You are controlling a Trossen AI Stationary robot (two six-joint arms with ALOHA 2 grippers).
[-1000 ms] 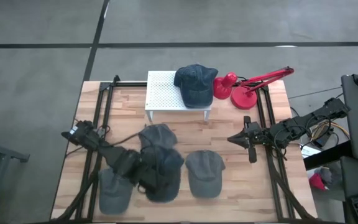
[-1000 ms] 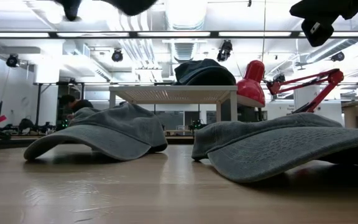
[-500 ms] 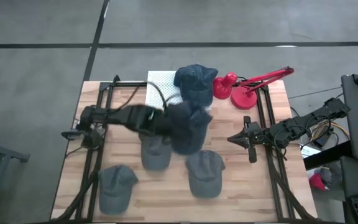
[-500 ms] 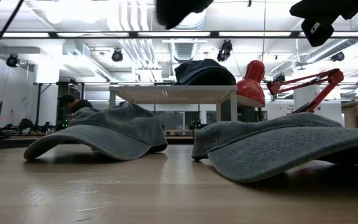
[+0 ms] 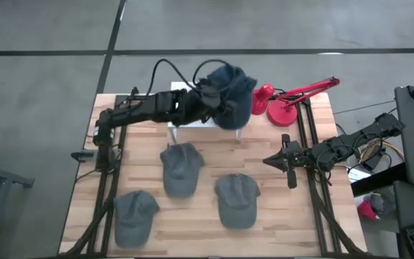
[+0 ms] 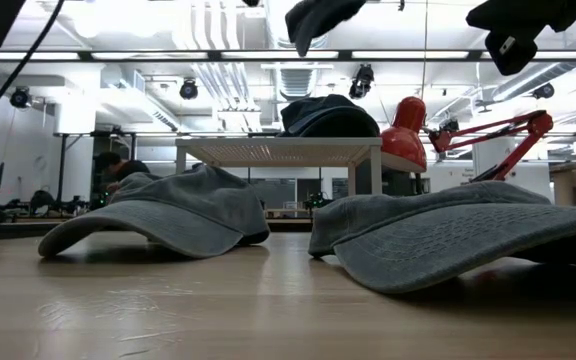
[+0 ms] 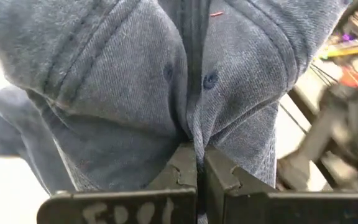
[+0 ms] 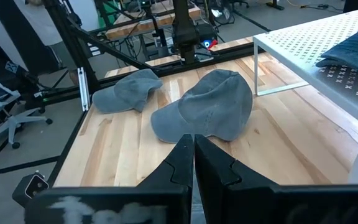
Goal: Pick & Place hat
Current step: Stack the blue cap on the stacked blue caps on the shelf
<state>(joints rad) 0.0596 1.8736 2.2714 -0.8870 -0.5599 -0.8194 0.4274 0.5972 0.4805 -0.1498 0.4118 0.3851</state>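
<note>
My left gripper (image 7: 196, 152) is shut on a dark blue-grey hat (image 5: 226, 95) and holds it in the air over the white perforated stand (image 5: 181, 128). In the low view this hat (image 6: 318, 18) hangs well above another dark hat (image 6: 328, 115) that rests on the stand's top (image 6: 278, 150). From above, the two hats overlap. Three grey hats lie on the table: one (image 5: 180, 167) in the middle, one (image 5: 236, 199) near the right, one (image 5: 134, 216) near the left. My right gripper (image 5: 287, 162) waits shut at the table's right side. My left gripper pinches a raised fold of the hat's crown cloth (image 7: 194, 127) between its two fingers, beside a stitched eyelet. It comes at the hat from the table's left. The hat is lifted clear and hangs from the fingers, its cloth bunched around the fold.
A red desk lamp (image 5: 279, 101) stands to the right of the stand at the table's far edge. Black frame rails (image 5: 110, 155) run along both sides of the table. Bare wood shows between the grey hats and the stand.
My left gripper has carried the dark hat from the near-left part of the table, beside the grey hats, up and toward the far edge. The hat is lifted clear and now hangs over the stand. The three grey hats have stayed where they were.
</note>
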